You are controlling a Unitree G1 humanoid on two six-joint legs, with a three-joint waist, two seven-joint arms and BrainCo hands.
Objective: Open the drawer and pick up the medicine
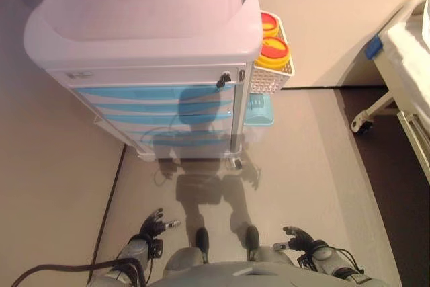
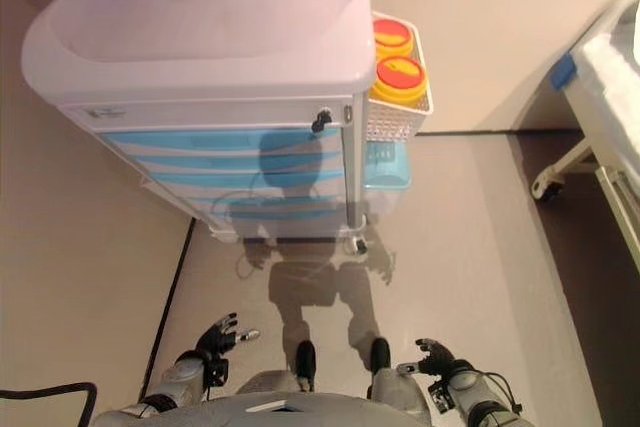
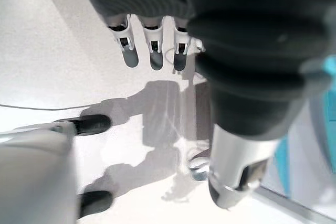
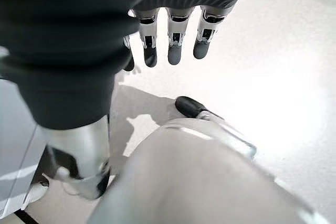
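Observation:
A white medical cart (image 1: 144, 21) stands ahead of me, with several blue drawers (image 1: 158, 92) in its front, all closed. No medicine shows in any view. My left hand (image 1: 152, 223) hangs low at the lower left, open, fingers (image 3: 152, 51) straight and holding nothing. My right hand (image 1: 300, 238) hangs at the lower right, also open with relaxed fingers (image 4: 176, 45) over bare floor. Both hands are well short of the cart.
A white side basket (image 1: 272, 72) on the cart's right holds two yellow containers with red lids (image 1: 275, 50). A light blue bin (image 1: 258, 111) sits below it. A bed frame on a wheel (image 1: 366, 120) stands at the right. A dark floor seam (image 1: 111, 206) runs at the left.

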